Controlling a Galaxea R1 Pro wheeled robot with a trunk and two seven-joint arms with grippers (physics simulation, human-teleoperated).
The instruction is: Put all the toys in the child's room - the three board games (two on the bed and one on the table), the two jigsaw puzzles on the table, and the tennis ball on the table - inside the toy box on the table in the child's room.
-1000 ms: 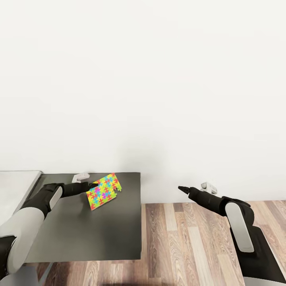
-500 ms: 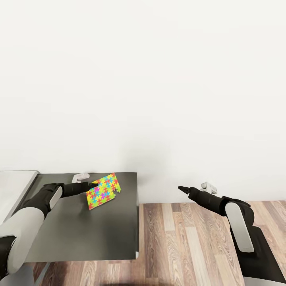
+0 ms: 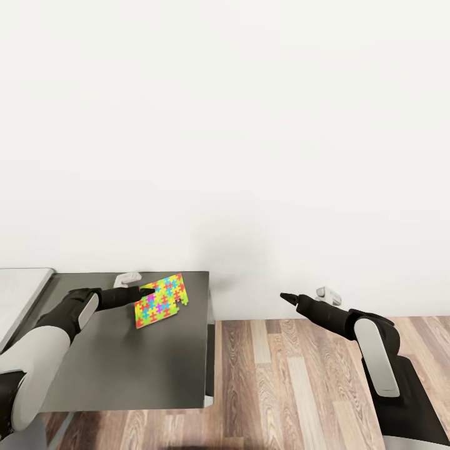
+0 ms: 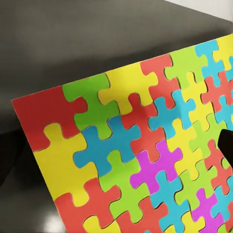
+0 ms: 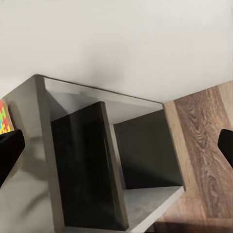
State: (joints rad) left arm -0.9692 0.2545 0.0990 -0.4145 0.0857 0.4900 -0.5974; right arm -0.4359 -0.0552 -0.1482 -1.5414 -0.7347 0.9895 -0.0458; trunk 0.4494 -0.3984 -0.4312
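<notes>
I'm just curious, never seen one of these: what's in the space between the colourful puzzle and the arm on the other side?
Head view: past the jigsaw puzzle come the dark table, then white wall and wood floor, then the right gripper.

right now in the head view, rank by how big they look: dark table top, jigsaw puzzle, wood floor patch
1. dark table top and wood floor: look about alike, not ranked
2. jigsaw puzzle, clearly smallest, held by the left gripper

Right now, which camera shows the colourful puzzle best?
The left wrist view: the puzzle is close up, every piece distinct. The head view has it small, held over the table. The right wrist view catches a sliver of it.
</notes>
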